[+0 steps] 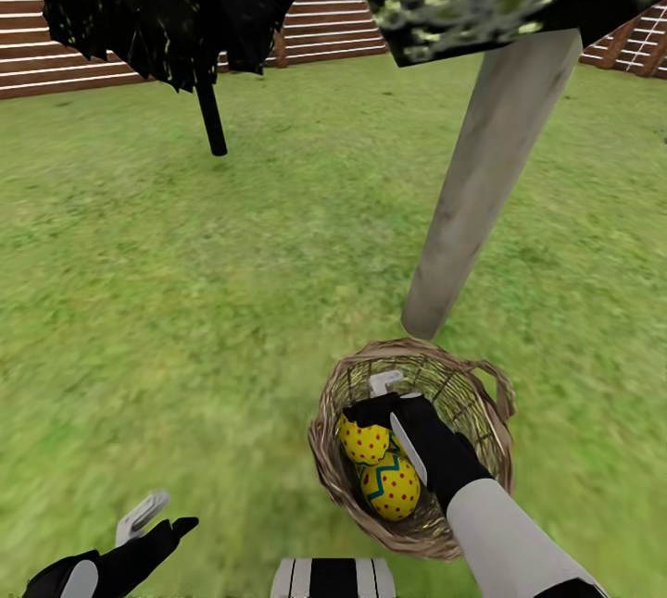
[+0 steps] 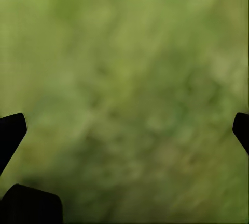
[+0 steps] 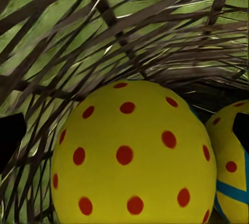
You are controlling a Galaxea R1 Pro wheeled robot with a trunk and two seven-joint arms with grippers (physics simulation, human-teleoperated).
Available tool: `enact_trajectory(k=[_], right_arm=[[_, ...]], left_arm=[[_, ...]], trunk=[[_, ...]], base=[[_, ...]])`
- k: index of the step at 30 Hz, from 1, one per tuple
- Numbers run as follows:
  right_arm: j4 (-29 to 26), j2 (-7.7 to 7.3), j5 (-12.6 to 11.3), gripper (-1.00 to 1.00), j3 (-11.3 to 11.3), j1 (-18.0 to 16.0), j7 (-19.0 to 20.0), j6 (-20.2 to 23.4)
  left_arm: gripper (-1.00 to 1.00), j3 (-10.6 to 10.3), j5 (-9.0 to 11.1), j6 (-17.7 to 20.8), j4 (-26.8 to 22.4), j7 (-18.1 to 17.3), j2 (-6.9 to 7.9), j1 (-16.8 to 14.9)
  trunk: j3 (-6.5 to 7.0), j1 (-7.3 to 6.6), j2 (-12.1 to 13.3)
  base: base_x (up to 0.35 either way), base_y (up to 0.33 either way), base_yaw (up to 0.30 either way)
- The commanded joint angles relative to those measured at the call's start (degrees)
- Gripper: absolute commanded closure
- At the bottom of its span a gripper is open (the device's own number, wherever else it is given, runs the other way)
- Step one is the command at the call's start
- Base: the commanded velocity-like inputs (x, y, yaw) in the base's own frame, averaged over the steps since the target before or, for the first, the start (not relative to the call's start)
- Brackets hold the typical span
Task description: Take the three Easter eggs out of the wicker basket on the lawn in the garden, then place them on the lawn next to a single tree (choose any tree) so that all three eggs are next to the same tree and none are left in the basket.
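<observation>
Grass (image 1: 185,283) spreads wide in the head view, where a pale tree trunk (image 1: 491,181) stands just beyond the right gripper (image 1: 394,408) and the wicker basket (image 1: 482,385) it reaches down into, while the right wrist view adds close-up weave (image 3: 78,37) with green behind. That arm slants down into the basket, fingers spread, a red-dotted yellow egg (image 3: 132,156) directly ahead between them and a second egg (image 3: 233,167), blue-striped, beside it. Lower down, the left gripper (image 1: 157,517) hovers over bare grass well away from the basket, fingers apart.
</observation>
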Motion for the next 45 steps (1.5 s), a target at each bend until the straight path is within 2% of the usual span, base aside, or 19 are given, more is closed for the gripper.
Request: enact_trajectory(k=[1, 11, 21, 26, 42, 43, 45], right_arm=[[-0.08, -0.01, 0.09, -1.0, 0.02, -0.02, 0.15, 0.29], [-0.08, -0.02, 0.09, -1.0, -0.04, -0.02, 0.15, 0.37], [-0.08, -0.26, 0.09, -1.0, -0.07, -0.02, 0.15, 0.39], [-0.08, -0.28, 0.09, -1.0, -0.07, -0.02, 0.15, 0.52], [-0.08, -0.28, 0.01, -1.0, -0.07, -0.02, 0.16, 0.98], [-0.08, -0.28, 0.01, 1.0, -0.07, -0.02, 0.16, 0.98], [-0.08, -0.28, 0.01, 1.0, -0.07, -0.02, 0.16, 0.99]], left_arm=[[-1.0, 0.11, -0.22, 0.31, -0.02, -0.36, -0.02, -0.02], [-1.0, 0.03, -0.22, 0.31, -0.01, -0.28, -0.02, -0.03], [-1.0, -0.05, -0.34, 0.25, -0.01, -0.32, -0.02, -0.04], [-1.0, -0.06, -0.38, 0.3, -0.01, -0.21, -0.01, -0.05], [-1.0, -0.01, -0.23, 0.23, -0.05, -0.63, -0.02, -0.02], [-1.0, 0.0, -0.23, 0.23, -0.04, -0.64, -0.02, -0.02], [-1.0, 0.02, -0.2, 0.22, -0.02, -0.68, -0.01, -0.01]], trunk=[[-0.27, 0.01, -0.03], [-2.48, 0.27, -0.17], [-2.48, 0.27, -0.17], [-3.59, 0.4, -0.23], [-4.04, 0.45, -0.26], [-4.04, 0.45, -0.26], [-4.04, 0.45, -0.26]], base=[[0.0, 0.0, 0.0], [0.0, 0.0, 0.0], [0.0, 0.0, 0.0], [0.0, 0.0, 0.0], [0.0, 0.0, 0.0], [0.0, 0.0, 0.0], [0.0, 0.0, 0.0]])
